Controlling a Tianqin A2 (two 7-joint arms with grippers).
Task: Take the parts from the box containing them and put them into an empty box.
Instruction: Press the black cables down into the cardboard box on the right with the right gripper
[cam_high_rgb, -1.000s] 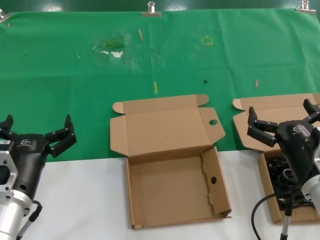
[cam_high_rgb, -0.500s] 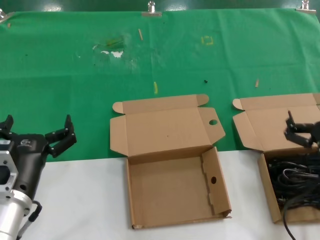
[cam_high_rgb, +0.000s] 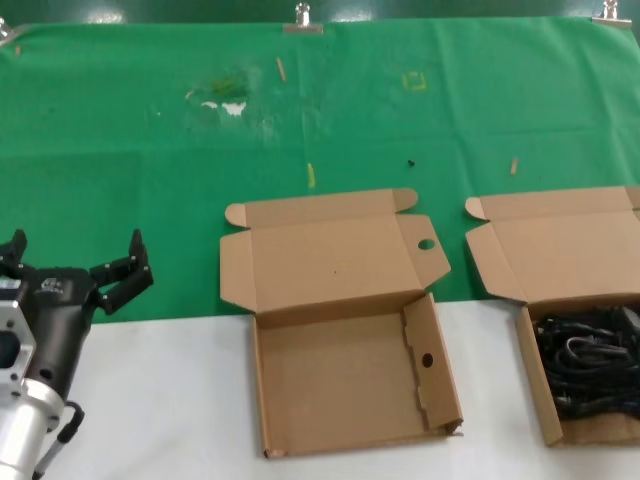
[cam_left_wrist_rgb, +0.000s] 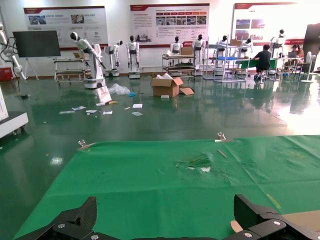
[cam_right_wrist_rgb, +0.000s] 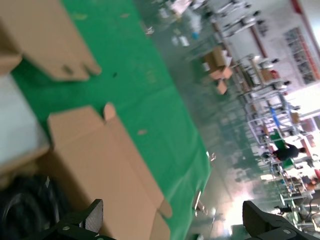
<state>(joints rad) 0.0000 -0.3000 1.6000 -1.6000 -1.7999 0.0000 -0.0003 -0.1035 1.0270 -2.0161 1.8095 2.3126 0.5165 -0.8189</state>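
The empty box lies open at the middle, with a round hole in its lid flap and one in its side wall. The box containing the parts lies open at the right edge, its lid folded back. Several black cord bundles fill it. My left gripper is open and empty at the front left, well apart from both boxes; it also shows in the left wrist view. My right gripper is out of the head view. In the right wrist view it is open and empty above that lid, with the cords beside it.
A green cloth covers the back of the table, with a bare white strip in front. Small wooden sticks, a yellow scrap and white smears lie on the cloth. Clips hold its far edge.
My right gripper, which hung open over the box of cords, has moved off to the right and left the head view, uncovering the cords. The left arm has not moved.
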